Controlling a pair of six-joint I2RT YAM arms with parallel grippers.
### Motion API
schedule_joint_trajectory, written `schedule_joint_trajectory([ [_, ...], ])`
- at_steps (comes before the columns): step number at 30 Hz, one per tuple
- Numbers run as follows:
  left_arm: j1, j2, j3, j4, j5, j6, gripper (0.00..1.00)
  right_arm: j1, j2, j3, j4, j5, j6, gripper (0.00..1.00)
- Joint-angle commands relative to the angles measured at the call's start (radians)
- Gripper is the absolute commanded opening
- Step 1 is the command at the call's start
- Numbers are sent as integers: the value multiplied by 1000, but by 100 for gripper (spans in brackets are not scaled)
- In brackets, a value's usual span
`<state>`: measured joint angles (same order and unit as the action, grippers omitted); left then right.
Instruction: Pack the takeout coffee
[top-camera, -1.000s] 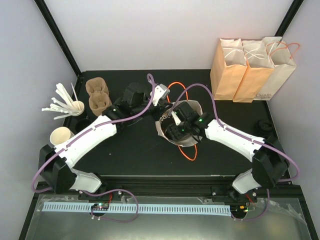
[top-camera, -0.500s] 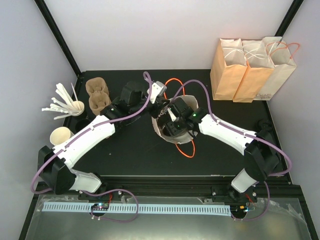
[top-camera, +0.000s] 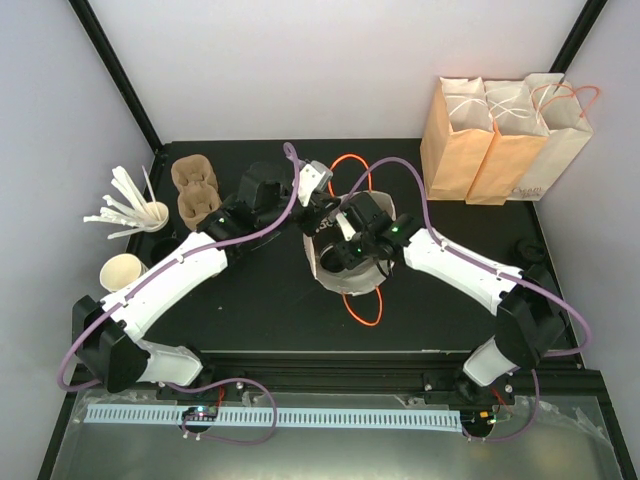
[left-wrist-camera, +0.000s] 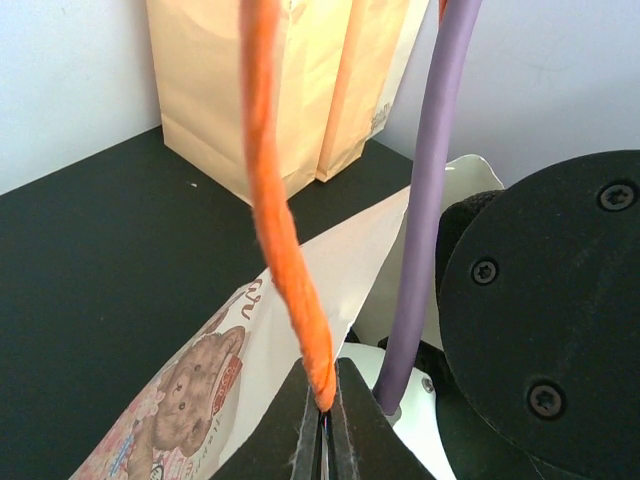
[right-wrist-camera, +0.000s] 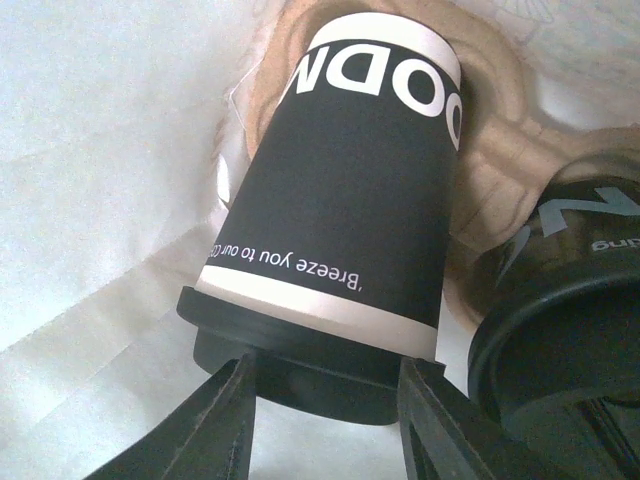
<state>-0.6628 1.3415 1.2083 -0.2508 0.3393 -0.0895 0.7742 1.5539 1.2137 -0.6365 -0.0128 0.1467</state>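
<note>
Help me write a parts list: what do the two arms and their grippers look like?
The left arm and right arm both have white shells with black joints and black bases. A purple cable loops along each arm, and a small green light glows near each wrist. The left gripper and right gripper have slim black fingers.

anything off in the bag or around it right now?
Nothing spilled or damaged. The takeout coffee is held lidded in the right claw, up against the pulp carrier inside the white bag. Only quirk: left claw pinches one orange handle up, while the other handle lies slack on the table.
</note>
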Motion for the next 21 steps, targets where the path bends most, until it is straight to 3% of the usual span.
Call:
schedule_joint_trajectory([
  [1,-44,7,2,-90,154,-14,1,-19,-13,93,149,-27,19,42],
  [6,-45,4,0,-91,165,-20,2,-24,-6,118,138,-42,21,41],
  [15,-44,8,-18,-94,175,-20,2,-74,-19,190,87,-161,89,15],
  [21,-44,10,-26,-95,176,-13,2,-86,-31,147,67,-190,33,19],
])
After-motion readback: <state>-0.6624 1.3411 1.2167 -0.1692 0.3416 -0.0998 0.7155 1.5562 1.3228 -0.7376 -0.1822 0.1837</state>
